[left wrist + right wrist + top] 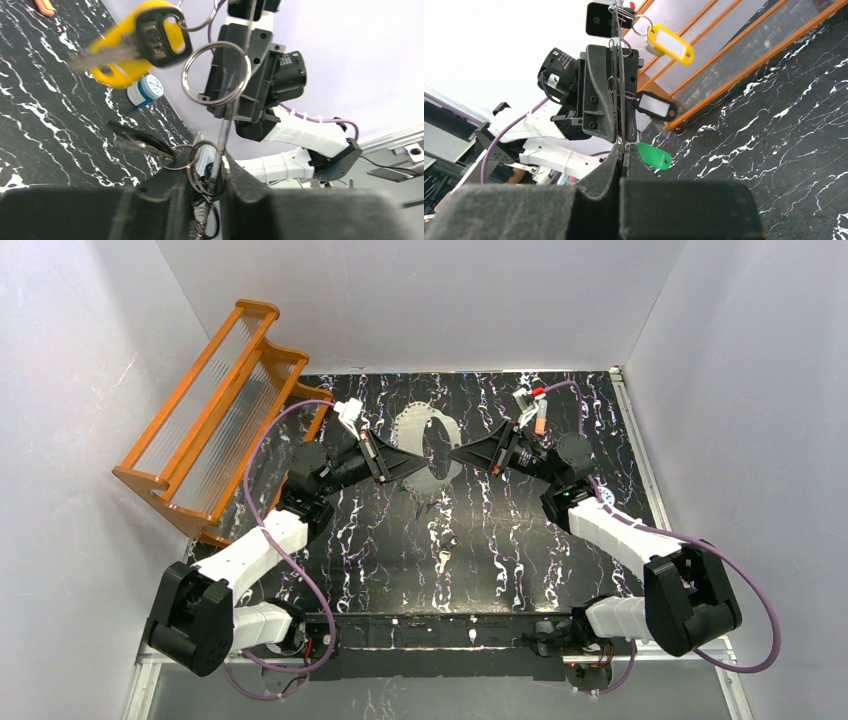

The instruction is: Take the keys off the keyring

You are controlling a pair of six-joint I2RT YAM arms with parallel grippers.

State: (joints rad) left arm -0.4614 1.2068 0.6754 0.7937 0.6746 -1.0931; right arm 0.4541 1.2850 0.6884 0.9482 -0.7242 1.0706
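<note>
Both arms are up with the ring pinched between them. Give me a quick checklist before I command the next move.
1. Grip of the left claw on the keyring: ok, shut on the thin loop.
2. Grip of the right claw on the keyring: ok, fingers closed on its edge.
3. Keyring held off the table: ok, the keys dangle in the air.
4. Keys off the keyring: not ok. The yellow key and the green tag hang from it.
5. A claw free to pull a key: not ok, both are occupied.
6. Where the keyring opens: cannot tell.
</note>
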